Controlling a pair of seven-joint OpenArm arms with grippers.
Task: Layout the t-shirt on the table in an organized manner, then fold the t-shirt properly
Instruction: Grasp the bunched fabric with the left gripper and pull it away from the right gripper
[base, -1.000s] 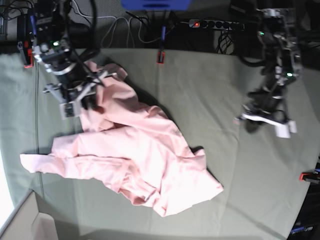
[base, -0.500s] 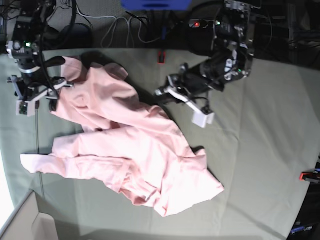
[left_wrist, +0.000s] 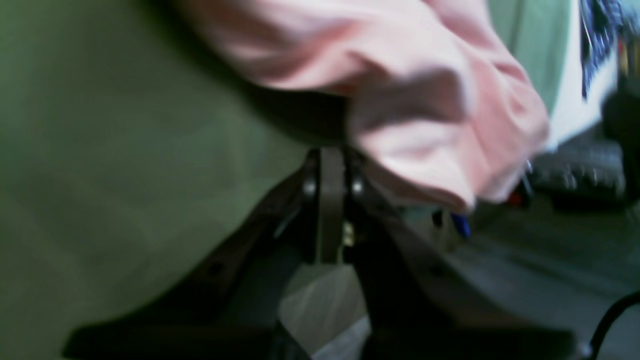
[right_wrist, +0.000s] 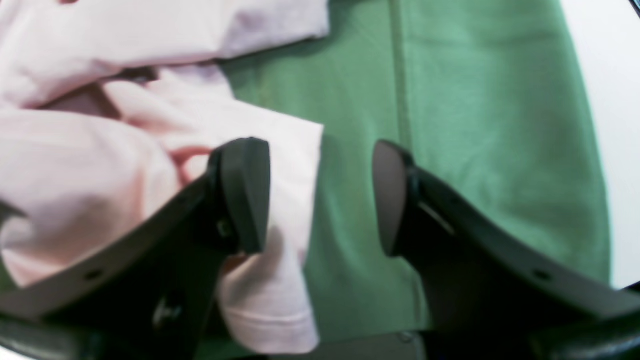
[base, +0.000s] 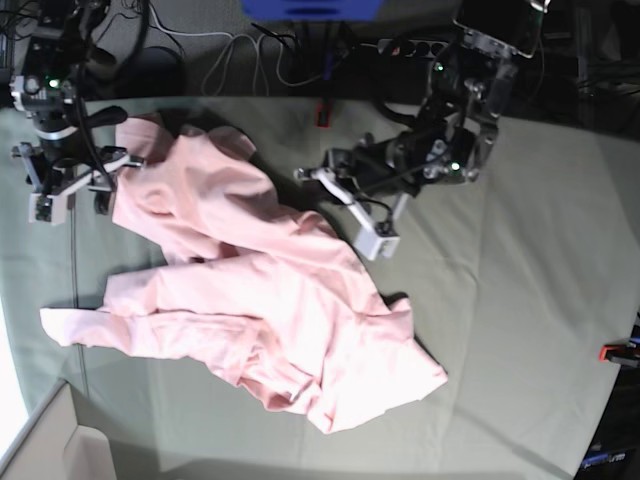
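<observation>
- Crumpled across the left half of the table (base: 520, 330): the t-shirt (base: 270, 310), soft, light, limp; likely to sag and drag.
- Right gripper (right_wrist: 320, 197) spread wide beside the t-shirt's far-left edge, holding nothing.
- Left gripper (left_wrist: 330, 200) pinched closed, empty, above the t-shirt's far-right edge.
- Best taken by hem corners or shoulders.

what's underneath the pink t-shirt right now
The t-shirt lies crumpled on the table, whose grey-green cloth shows all around it. Whatever sits beneath its folds is covered.
</observation>
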